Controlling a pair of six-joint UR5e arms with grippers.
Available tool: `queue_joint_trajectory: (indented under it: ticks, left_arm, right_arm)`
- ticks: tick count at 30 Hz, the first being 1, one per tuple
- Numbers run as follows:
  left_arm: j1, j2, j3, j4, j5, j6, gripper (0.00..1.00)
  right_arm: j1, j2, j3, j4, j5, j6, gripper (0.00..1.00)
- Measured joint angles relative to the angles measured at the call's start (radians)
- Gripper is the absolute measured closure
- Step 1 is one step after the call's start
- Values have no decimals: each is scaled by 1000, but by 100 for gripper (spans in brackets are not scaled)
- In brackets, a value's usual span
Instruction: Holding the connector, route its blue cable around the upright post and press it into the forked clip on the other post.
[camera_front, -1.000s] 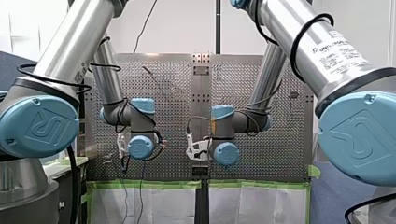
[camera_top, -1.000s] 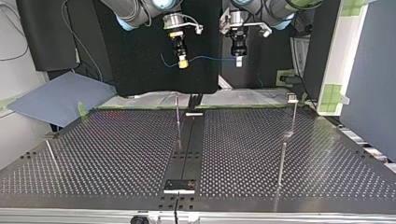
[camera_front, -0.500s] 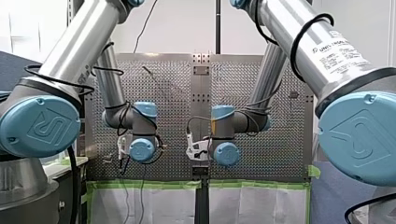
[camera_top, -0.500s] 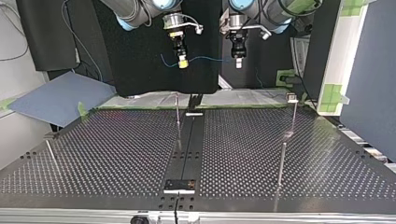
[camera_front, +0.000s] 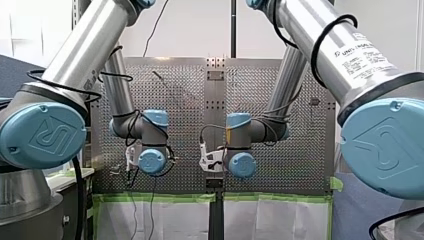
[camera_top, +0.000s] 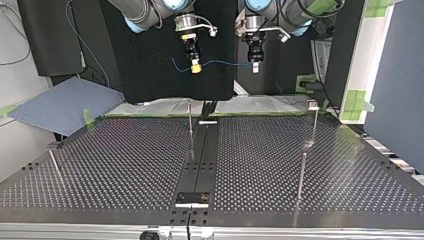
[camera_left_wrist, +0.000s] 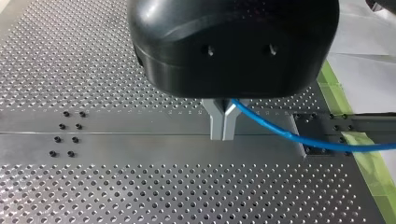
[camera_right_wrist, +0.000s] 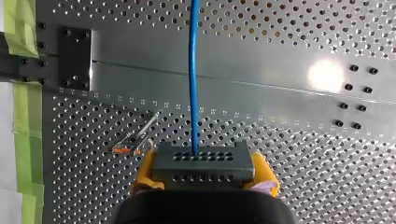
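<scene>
Well above the table (camera_top: 125, 165), the right gripper (camera_top: 196, 67) clamps the connector (camera_right_wrist: 203, 161) between yellow pads (camera_right_wrist: 142, 173), and the blue cable (camera_top: 225, 62) runs level to the left gripper (camera_top: 255, 66), whose metal fingers (camera_left_wrist: 216, 126) pinch it, well apart from the upright post (camera_top: 190, 120).

On the silver tube of my right arm (camera_front: 320, 40), in the front view, printed black lettering (camera_front: 363, 51) is found; "UNIVERSAL ROBOTS" can be partly read, the smaller lines under it cannot. A raised "UR" sign is carried by the blue joint caps (camera_front: 42, 136)
</scene>
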Motion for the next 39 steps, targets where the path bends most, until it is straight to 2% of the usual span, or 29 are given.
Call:
queue_joint_trajectory:
  ticks: [4,7,11,15,18,21,24,28,36,39]
  left_arm:
    - [8,-10,4,9,8,0,100]
    - [13,-14,9,4,14,-16,100]
    - [19,9,10,-18,35,-49,100]
    - [30,45,12,-42,57,-85,100]
    - [38,73,17,-63,61,-93,100]
    - [43,100,27,-82,61,-94,100]
    - [46,125,41,-104,61,-92,100]
    - [50,161,58,-134,54,-90,100]
    - [59,248,111,-216,1,-89,100]
    - [63,276,128,-244,-17,-89,100]
  right_arm:
    - [-2,2,-2,2,2,2,100]
    - [-17,18,-18,18,18,13,100]
    - [-28,26,-47,47,47,39,100]
    - [-36,1,-76,82,80,73,100]
    - [-39,-24,-88,108,86,97,100]
    - [-39,-48,-100,132,85,108,100]
    - [-39,-72,-114,156,76,112,100]
    - [-40,-107,-136,191,46,116,100]
    - [-41,-184,-207,269,-27,117,100]
    - [-41,-212,-234,296,-40,118,100]
